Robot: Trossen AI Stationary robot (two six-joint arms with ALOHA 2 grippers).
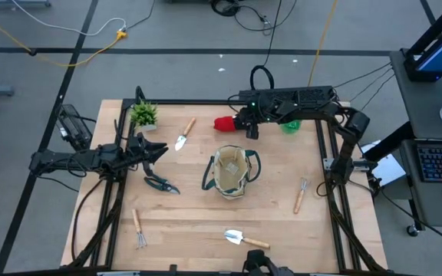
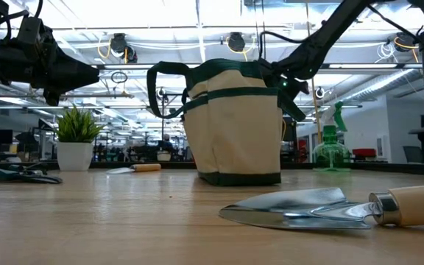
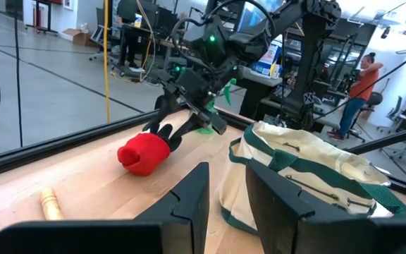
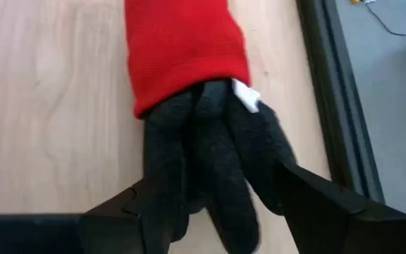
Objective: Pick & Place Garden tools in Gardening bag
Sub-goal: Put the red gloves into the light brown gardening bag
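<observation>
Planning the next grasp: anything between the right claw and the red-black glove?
Nothing visible. The right claw stands open right over the dark finger end of the red-and-black fabric glove, which lies flat on the wooden table. Only bare table lies around the glove.

Glove (image 1: pixel 225 123) behind bag (image 1: pixel 230 173), apparently apart

The beige bag (image 1: pixel 231 173) with dark green trim stands upright and open at mid-table; the red and black glove (image 1: pixel 225 123) lies flat behind it near the far edge; a green spray bottle (image 2: pixel 331 149) stands upright near that edge; a trowel (image 1: pixel 183 136), dark shears (image 1: pixel 160 184), two forks (image 1: pixel 139 229) (image 1: pixel 301 195) and a second trowel (image 1: pixel 245 239) lie scattered around the bag.
</observation>
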